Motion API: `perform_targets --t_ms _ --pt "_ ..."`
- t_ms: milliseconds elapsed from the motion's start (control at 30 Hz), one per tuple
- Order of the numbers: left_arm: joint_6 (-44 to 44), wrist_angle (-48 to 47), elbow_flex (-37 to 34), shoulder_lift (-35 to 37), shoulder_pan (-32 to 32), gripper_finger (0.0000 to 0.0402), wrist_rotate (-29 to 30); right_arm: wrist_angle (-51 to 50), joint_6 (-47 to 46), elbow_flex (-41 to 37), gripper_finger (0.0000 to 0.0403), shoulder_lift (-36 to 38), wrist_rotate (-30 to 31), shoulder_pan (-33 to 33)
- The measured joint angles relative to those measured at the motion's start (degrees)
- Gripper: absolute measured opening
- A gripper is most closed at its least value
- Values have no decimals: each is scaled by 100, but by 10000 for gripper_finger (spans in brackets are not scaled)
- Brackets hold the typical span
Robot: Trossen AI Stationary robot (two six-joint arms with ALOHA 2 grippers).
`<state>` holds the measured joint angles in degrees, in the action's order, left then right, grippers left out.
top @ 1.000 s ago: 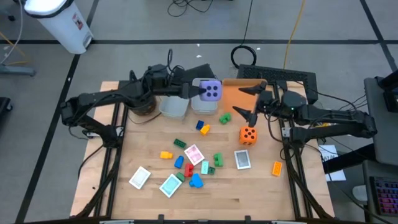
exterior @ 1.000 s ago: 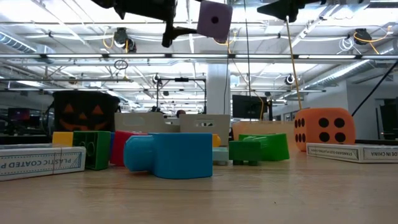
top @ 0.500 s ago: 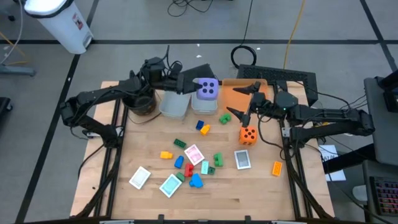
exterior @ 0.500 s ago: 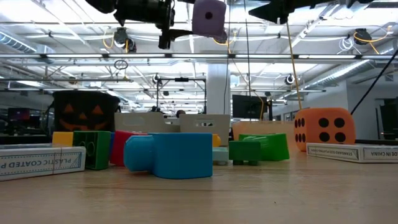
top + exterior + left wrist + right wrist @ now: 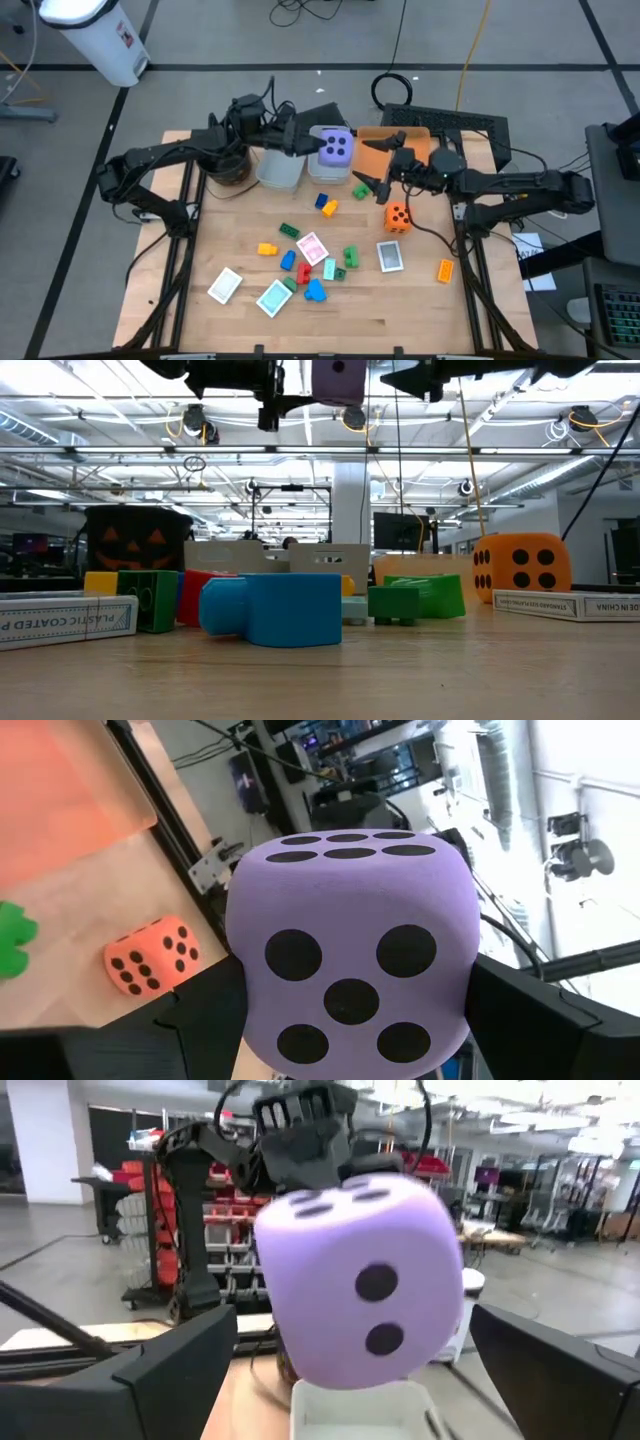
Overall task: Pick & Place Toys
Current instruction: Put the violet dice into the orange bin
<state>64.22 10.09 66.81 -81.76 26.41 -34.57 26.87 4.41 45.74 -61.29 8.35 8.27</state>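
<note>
High view first: we've got the left hand [image 5: 318, 147] up in the air near the worktop's [image 5: 400, 310] far edge, pinching the purple die [image 5: 334, 146] by its sides, right over the clear bins [image 5: 281, 170] next to the black pot [image 5: 228, 165]. The right hand [image 5: 381, 162] sits just beside the die on its other side, fingers spread wide with nothing in them, hanging over the orange tray [image 5: 372, 150]. The orange die [image 5: 398, 217] rests on the wood near the right edge. We can see the small blocks [image 5: 316, 290] and playing cards [image 5: 225, 285] scattered across the middle and toward the near edge, with one orange block [image 5: 445, 269] off on its own by the right edge. In the low view, the purple die is well above everything on the worktop.
</note>
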Motion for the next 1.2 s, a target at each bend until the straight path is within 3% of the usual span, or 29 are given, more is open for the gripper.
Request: perform_targets --t_ms 400,933,1200 --pt "102 20 2 3 -255 316 5 606 31 0 400 -388 -181 -8" --pt "253 -10 2 -2 -395 316 -547 650 223 0 400 -410 -883 33" --pt "173 -47 4 1 -404 317 -441 764 83 0 400 -416 -992 37"
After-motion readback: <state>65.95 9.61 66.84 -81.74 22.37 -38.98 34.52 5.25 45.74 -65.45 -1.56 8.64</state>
